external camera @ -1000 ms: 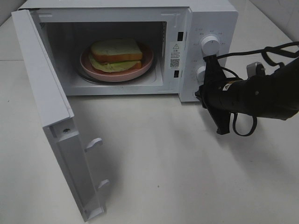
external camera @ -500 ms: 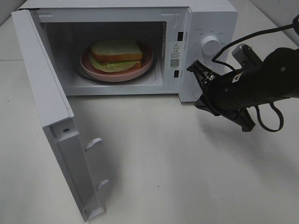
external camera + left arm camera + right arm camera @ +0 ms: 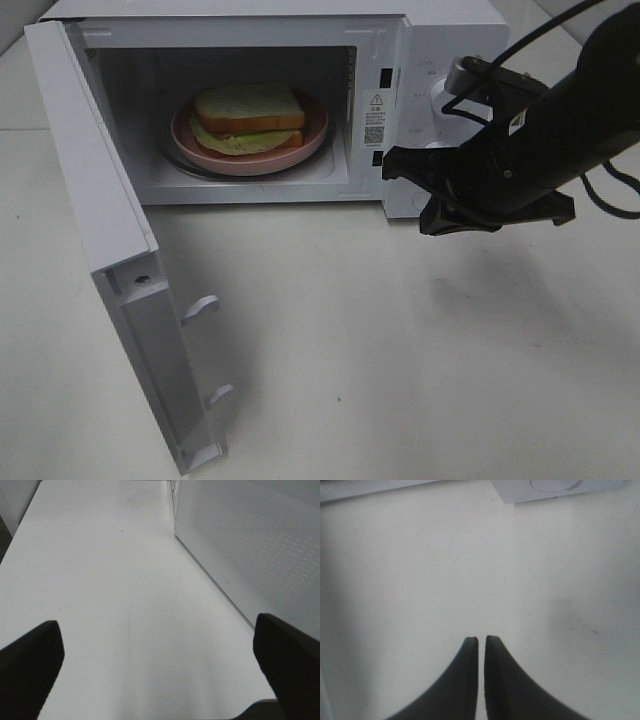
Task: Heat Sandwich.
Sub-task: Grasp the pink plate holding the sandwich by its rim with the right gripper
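Counts: one microwave [image 3: 440, 40], one door [image 3: 95, 190] swung wide open to the left, one sandwich [image 3: 248, 110], one pink plate [image 3: 312, 130], one glass turntable [image 3: 192, 162]. Two latch hooks [image 3: 201, 306] stick out of the door's inner edge. There are two dials [image 3: 447, 92] on the control panel, one partly covered and one hidden by the arm.

The sandwich sits flat on the pink plate. The plate is on the turntable, inside the cavity and left of centre. Nothing is touching the sandwich.

Exterior high only: the cavity, the sandwich and the right arm [image 3: 540, 130], which hangs in front of the control panel above the table [image 3: 330, 350]. We can't read the jaw gap from here. The left arm isn't in this view at all.

Right wrist only: the right gripper [image 3: 481, 639] has its fingers pressed nearly together, with a hairline slit between them and nothing in it. Bare table lies beyond them. A sliver of white panel with a round outline shows at the frame edge.

Left wrist only: the left gripper [image 3: 155, 622] is spread wide, one finger at each side of the frame, holding nothing. It sits over the table beside a white mesh panel [image 3: 250, 545]. We can't tell which face of the microwave that panel is.
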`<state>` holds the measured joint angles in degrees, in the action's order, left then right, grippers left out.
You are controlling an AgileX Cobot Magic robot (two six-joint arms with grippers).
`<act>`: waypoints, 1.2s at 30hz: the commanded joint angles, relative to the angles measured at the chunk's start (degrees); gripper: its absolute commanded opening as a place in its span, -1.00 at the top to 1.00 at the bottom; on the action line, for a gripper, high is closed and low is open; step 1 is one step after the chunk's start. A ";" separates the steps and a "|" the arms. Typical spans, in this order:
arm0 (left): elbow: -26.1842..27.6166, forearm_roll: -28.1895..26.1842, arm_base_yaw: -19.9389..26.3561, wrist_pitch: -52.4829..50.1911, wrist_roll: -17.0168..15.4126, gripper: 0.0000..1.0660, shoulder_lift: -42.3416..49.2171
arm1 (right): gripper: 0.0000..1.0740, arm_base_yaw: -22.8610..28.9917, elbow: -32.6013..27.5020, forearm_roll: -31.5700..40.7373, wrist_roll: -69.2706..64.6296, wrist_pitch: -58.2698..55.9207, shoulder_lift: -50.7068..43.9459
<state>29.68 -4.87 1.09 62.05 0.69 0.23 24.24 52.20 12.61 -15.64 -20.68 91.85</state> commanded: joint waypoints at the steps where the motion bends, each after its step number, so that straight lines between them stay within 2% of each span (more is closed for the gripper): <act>1: -0.06 -0.46 0.11 -0.69 0.00 -0.83 0.80 | 0.83 -0.29 3.61 -2.18 12.03 -6.65 -0.57; 3: -0.06 -0.46 0.11 -0.69 0.00 -0.83 0.80 | 0.83 -0.29 4.64 -2.41 14.84 -8.08 -0.57; 7: -0.06 -0.46 0.11 -0.69 0.00 -0.83 0.80 | 0.82 -0.29 9.51 -5.50 33.69 -17.02 -0.57; 11: -0.06 -0.46 0.11 -0.69 0.00 -0.83 0.80 | 0.82 -0.17 11.23 -7.45 43.54 -19.77 -0.57; 14: -0.06 -0.46 0.11 -0.69 0.00 -0.83 0.80 | 0.82 -0.17 11.46 -8.02 49.39 -20.63 -0.57; 16: -0.06 -0.46 0.11 -0.69 0.00 -0.83 0.80 | 0.82 -0.17 11.52 -8.14 58.84 -21.31 -0.57; 21: -0.06 -0.46 0.11 -0.69 0.00 -0.83 0.80 | 0.82 -0.17 11.52 -8.14 68.47 -21.37 -0.57; 25: -0.06 -0.46 0.11 -0.69 0.00 -0.83 0.80 | 0.77 -0.06 11.52 -8.14 89.84 -21.14 -0.57; 27: -0.06 -0.46 0.11 -0.69 0.00 -0.83 0.80 | 0.74 -0.06 11.52 -8.14 91.90 -21.14 -0.57; 31: -0.06 -0.46 0.11 -0.69 0.00 -0.83 0.80 | 0.52 0.63 11.52 -8.88 95.97 -20.80 -0.57; 33: -0.06 -0.46 0.11 -0.69 0.00 -0.83 0.80 | 0.30 1.43 11.52 -11.17 95.86 -20.11 -0.57; 34: -0.06 -0.46 0.11 -0.69 0.00 -0.83 0.80 | 0.05 2.35 11.52 -12.61 94.77 -19.19 -0.57; 35: -0.06 -0.46 0.11 -0.69 0.00 -0.83 0.80 | 0.05 2.35 11.52 -12.61 94.77 -19.19 -0.57; 36: -0.06 -0.46 0.11 -0.69 0.00 -0.83 0.80 | -0.09 2.75 11.52 -12.61 93.97 -18.79 -0.57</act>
<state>29.68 -4.87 1.09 62.05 0.69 0.23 26.24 63.54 0.80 78.90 -40.22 91.79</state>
